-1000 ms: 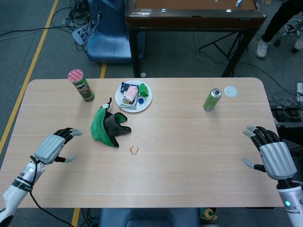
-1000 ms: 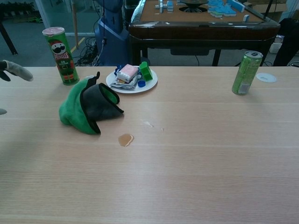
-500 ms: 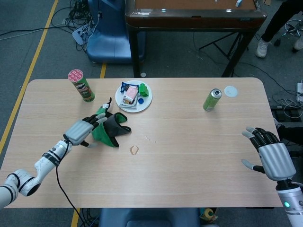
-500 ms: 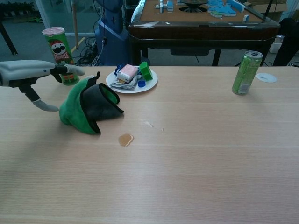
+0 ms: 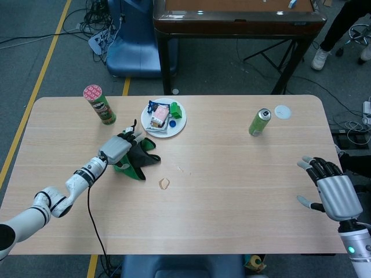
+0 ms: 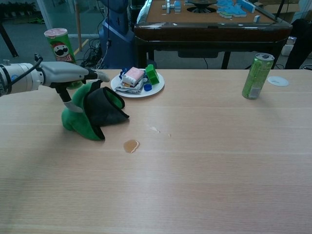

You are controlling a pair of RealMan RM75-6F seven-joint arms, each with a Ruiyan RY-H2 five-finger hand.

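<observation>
VIEWS: right hand shows only from the head, fingers spread, holding nothing, near right edge of surface | THING: green-and-black cloth lies bunched, left of centre, near plate | CHANGE: left hand has reached over the cloth, fingers extended, thumb down beside it; grip unclear

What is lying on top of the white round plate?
On the white round plate lie a pink-and-white packet, a green plastic piece, a small blue cap and crumpled wrappers. What is underneath this pile is covered and cannot be seen.
</observation>
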